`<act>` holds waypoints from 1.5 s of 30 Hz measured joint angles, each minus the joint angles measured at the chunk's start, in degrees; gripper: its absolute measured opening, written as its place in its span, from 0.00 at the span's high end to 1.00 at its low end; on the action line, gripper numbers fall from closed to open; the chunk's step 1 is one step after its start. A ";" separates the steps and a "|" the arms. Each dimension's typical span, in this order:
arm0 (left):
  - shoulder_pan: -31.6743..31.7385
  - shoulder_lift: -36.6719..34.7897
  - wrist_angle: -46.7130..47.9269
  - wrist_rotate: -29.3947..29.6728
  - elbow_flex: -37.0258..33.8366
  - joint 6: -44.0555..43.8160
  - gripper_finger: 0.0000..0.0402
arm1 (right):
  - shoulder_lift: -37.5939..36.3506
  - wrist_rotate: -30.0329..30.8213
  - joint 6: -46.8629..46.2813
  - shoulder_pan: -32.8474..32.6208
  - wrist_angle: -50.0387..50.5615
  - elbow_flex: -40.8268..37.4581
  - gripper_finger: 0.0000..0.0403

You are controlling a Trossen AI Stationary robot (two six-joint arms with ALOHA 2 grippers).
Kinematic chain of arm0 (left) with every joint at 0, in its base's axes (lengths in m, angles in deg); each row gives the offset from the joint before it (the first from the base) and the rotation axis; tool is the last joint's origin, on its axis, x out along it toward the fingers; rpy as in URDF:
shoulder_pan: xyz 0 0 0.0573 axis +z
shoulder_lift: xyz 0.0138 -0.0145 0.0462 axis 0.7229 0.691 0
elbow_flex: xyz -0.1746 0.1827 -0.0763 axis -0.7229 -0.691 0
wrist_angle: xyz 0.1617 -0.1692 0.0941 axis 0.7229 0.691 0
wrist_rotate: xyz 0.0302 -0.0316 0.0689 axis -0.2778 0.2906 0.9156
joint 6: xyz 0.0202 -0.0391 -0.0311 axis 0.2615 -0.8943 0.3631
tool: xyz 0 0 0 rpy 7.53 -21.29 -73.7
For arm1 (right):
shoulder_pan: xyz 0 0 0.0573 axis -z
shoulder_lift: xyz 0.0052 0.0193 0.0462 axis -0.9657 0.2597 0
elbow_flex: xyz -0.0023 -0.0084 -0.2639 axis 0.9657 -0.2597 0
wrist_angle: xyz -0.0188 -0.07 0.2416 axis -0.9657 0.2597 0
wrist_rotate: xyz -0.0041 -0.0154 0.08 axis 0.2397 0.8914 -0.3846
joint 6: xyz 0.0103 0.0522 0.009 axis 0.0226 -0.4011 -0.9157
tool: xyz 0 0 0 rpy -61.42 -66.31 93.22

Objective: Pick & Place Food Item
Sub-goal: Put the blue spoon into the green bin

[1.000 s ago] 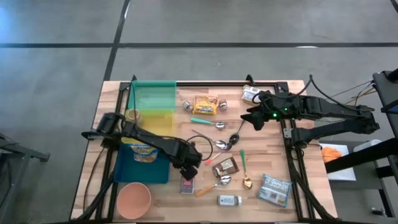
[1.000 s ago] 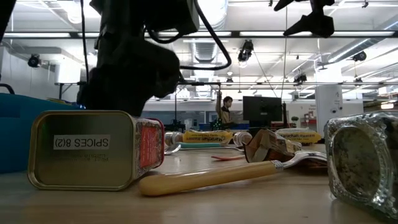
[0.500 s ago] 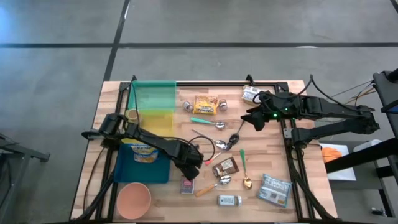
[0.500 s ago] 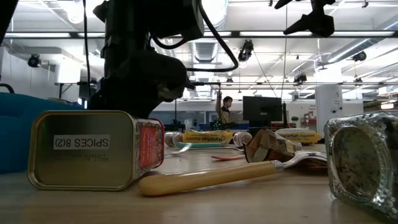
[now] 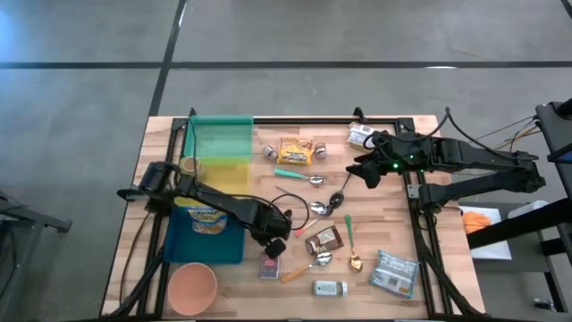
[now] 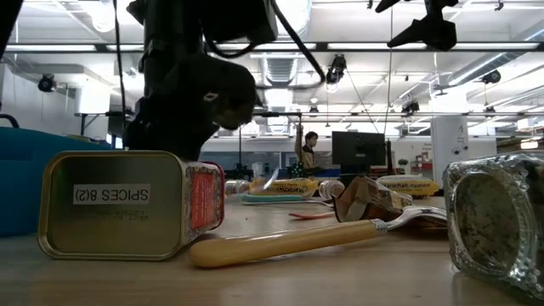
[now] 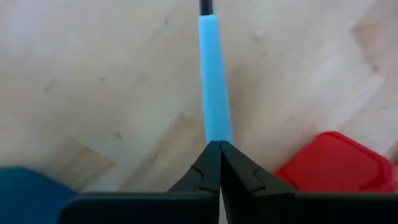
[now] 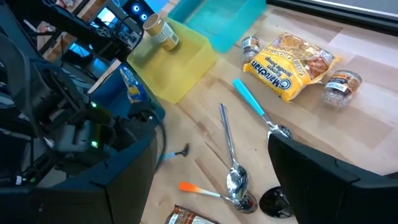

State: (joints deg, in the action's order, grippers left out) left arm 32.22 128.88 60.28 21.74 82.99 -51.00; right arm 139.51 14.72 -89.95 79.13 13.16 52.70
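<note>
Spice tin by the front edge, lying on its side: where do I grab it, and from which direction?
Come straight down from above and close the fingers across the spice tin's two long side walls, around mid-body. It lies flat with a broad face up, so those walls look like the best parallel faces. Mind the orange-handled spoon lying close beside it.

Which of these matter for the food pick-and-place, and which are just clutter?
In the job: left gripper, shut at the blue handle; noodle packet; snack pouch; blue bin.
Lying about: spice tin; spoon; pink bowl; right gripper, open, waiting.
</note>
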 joint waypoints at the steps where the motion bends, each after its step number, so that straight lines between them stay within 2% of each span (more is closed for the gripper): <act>1: 0.31 -0.49 0.35 0.05 -0.06 0.32 1.00 | 0.00 0.01 0.14 0.00 0.01 0.00 0.25; 10: 2.26 -1.68 -0.32 -1.82 -0.03 1.89 0.99 | 0.00 0.01 0.35 -0.04 -0.01 0.00 0.25; 13: 2.37 -1.68 -1.76 -1.91 -0.03 1.83 0.96 | 0.00 0.00 0.55 -0.04 -0.01 0.00 0.25; 16: 2.58 -1.71 -3.85 -2.43 -0.03 0.14 0.87 | 0.00 0.00 0.59 -0.04 -0.01 0.00 0.25; 23: 4.41 -1.70 -8.60 -3.47 0.00 -11.98 0.63 | 0.00 -0.03 1.43 -0.04 -0.01 0.00 0.25; 27: 5.76 -1.71 -9.15 -2.50 -0.01 -15.33 0.55 | 0.00 -0.04 1.61 -0.04 -0.01 0.00 0.25; 34: 8.48 -1.00 -8.95 -0.37 -0.03 -16.88 0.52 | 0.00 -0.08 1.83 -0.04 -0.01 0.00 0.25; 45: 9.55 2.50 -11.13 -2.21 -0.03 -18.57 0.52 | 0.04 -0.63 1.91 -0.04 -0.23 0.00 0.25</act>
State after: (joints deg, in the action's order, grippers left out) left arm 41.77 131.38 49.15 19.53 82.95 -69.57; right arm 139.56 14.09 -88.04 79.10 12.93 52.70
